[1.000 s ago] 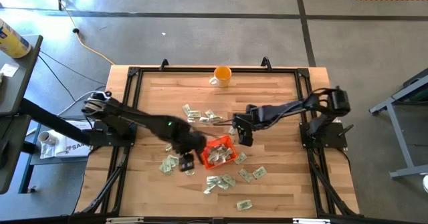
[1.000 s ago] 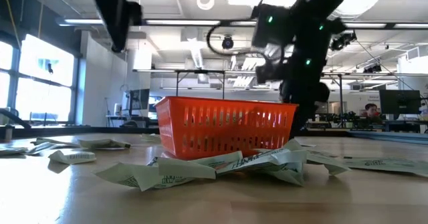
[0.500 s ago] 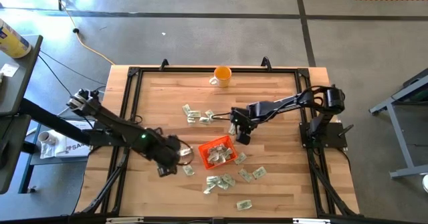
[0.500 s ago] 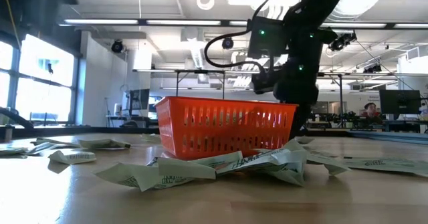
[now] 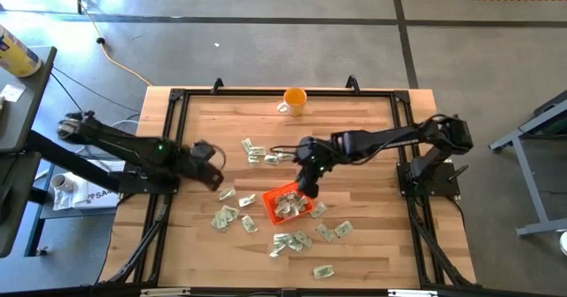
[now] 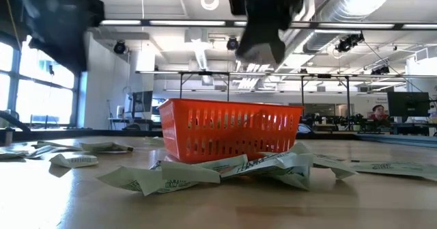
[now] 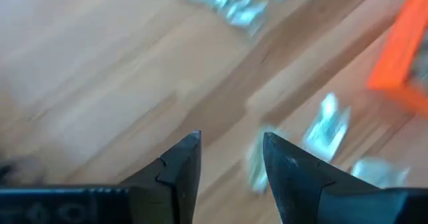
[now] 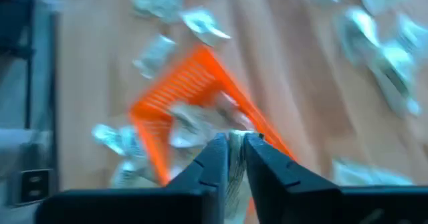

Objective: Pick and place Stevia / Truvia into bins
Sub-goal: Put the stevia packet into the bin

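High view shows a pale wooden plank tabletop (image 5: 372, 235) inside a black metal frame, with a small square orange-red tray (image 5: 288, 201) of slotted plastic near its middle. Thin, crinkled paper sachets (image 5: 293, 240), pale green and white, lie strewn around the tray, and several sit inside it. The right gripper (image 5: 306, 187) hangs just over the tray's far edge, jaws nearly closed and pinching one sachet (image 8: 233, 158) between the tips. The left gripper (image 5: 213, 180) is well off to the tray's left above bare wood, jaws partly open and empty. A round orange mug (image 5: 293, 100) stands at the far edge.
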